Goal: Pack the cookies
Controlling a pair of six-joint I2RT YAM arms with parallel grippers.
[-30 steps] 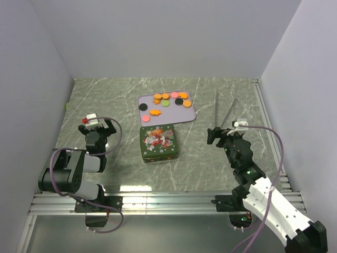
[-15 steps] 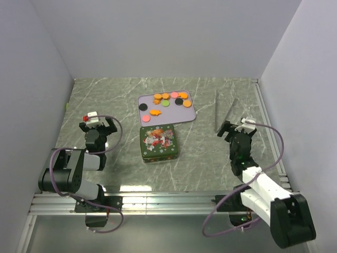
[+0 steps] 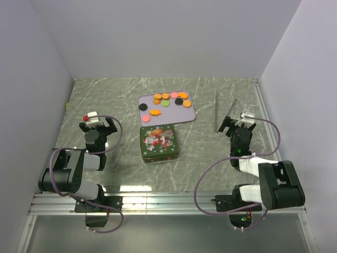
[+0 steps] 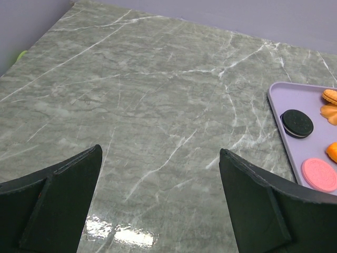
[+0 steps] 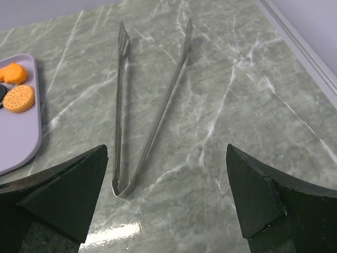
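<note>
The cookies (image 3: 169, 100), mostly orange rounds with black, pink and green discs, lie on a lilac tray (image 3: 185, 116) at the back middle. A green Christmas tin (image 3: 158, 143) with its lid on sits just in front of the tray. My left gripper (image 3: 95, 125) is open and empty at the left; its wrist view shows the tray's corner (image 4: 287, 134) with a black cookie (image 4: 297, 123) and a pink one (image 4: 319, 174). My right gripper (image 3: 238, 124) is open and empty at the right, just in front of metal tongs (image 5: 141, 134) lying on the table.
The tongs also show in the top view (image 3: 223, 111), near the right wall. A raised rail (image 3: 268, 126) runs along the table's right edge. Walls close in the left, back and right sides. Marble-patterned tabletop (image 3: 121, 100) surrounds the tray and tin.
My right arm has folded back toward its base; its gripper moved right and back, from beside the tin's right to just in front of the tongs. The left arm has barely moved.
</note>
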